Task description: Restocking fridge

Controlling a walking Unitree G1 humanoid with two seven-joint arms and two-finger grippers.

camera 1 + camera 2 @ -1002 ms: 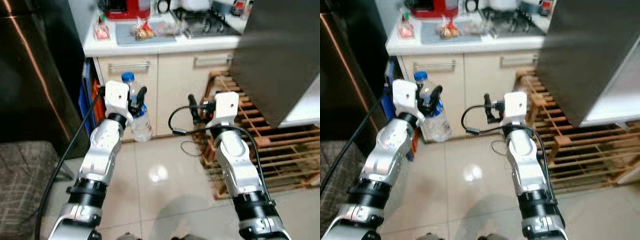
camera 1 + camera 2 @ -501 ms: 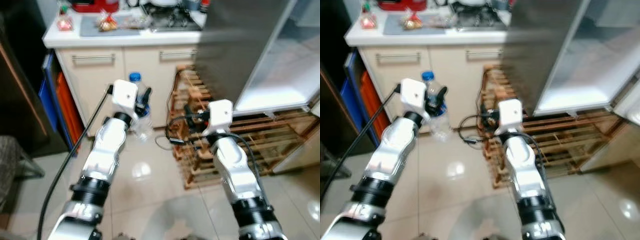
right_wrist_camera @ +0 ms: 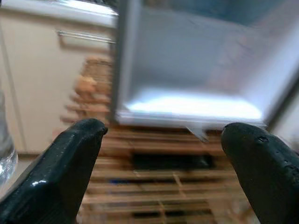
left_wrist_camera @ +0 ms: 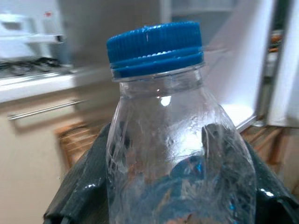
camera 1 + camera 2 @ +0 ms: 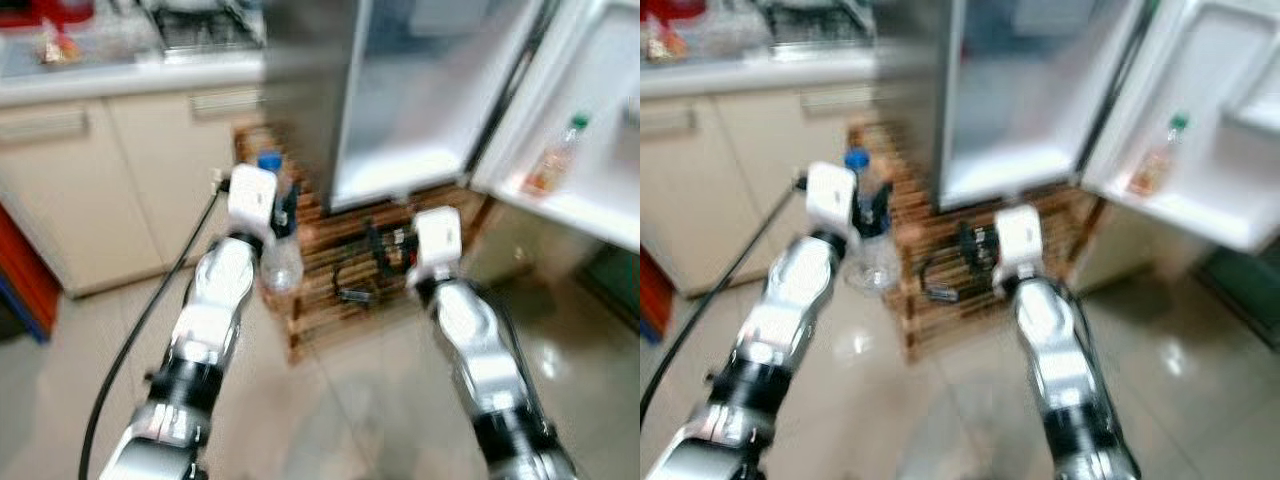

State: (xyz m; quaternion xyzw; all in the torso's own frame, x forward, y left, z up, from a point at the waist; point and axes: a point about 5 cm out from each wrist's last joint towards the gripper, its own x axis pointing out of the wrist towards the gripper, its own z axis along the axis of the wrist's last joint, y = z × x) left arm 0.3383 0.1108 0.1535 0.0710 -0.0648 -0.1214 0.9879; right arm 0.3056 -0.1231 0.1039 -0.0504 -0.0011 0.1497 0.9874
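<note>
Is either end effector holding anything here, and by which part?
The left end effector holds a clear water bottle with a blue cap, its fingers clamped on the body below the neck. The right end effector is open and holds nothing.

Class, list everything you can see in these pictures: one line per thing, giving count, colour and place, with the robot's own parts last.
Water bottle: one, clear with blue cap, held in the left end effector.
Fridge: one, white inside, open, ahead.
Fridge door: one, white, swung open at right.
Bottle on door shelf: one, orange with green cap.
Wooden rack: one, brown, on the floor under the fridge.
Cabinets: cream, at left.
Left end effector: black fingers, shut on the bottle.
Right end effector: black fingers, open, facing the fridge.
</note>
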